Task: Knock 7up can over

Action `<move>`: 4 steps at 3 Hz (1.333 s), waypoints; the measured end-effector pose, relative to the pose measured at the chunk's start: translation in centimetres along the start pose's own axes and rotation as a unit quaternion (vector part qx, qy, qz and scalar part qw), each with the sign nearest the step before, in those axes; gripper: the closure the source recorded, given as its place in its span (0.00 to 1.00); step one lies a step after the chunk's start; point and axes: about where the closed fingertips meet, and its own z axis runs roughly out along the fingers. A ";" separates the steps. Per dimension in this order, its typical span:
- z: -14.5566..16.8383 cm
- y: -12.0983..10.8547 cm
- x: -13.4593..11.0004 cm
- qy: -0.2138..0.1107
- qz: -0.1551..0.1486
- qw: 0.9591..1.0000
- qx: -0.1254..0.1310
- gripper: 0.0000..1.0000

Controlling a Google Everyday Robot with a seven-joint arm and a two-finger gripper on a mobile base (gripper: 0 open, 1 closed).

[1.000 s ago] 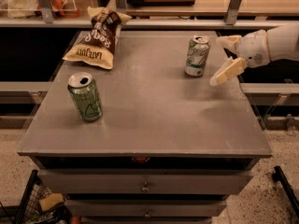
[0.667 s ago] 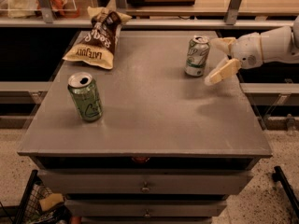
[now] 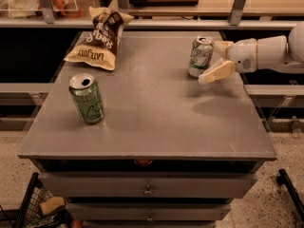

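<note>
Gripper [image 3: 210,61] has closed in on the 7up can [image 3: 200,56] vs approx 1 s ago. It's slid across toward the can, lower finger now reaching along the can's near side. The can itself hasn't budged.

Table [image 3: 152,127]: grey top w/ drawers below, and everything sits on it. Arm [image 3: 270,51] comes in from the right edge of the view, w/ the hand at its tip over the far right part of the top. Chip bag [image 3: 99,39] lies well apart from the hand, across the top at the far corner. Green can [image 3: 87,99] stands well apart from the hand too, over toward the front. It's not your target. The 7up can stands upright just ahead of the hand, about level w/ the fingertips. Can't tell if either finger touches it. Fingers [image 3: 217,71] are spread wide, nothing pinched.

Progress, my read: approach is done, the knock isn't. The can is upright, so the task proper is all left. You prob. need a sideways push high on the body, away from the hand, till it tips. Too low and it may just slide. Once down it could roll twd an edge.
</note>
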 end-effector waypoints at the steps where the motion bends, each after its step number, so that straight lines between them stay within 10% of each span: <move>1: 1.2 0.1 -0.6 -0.025 0.012 1.000 -0.003 0.00; 4: 3.2 0.1 -1.4 -0.049 0.011 0.998 -0.022 0.65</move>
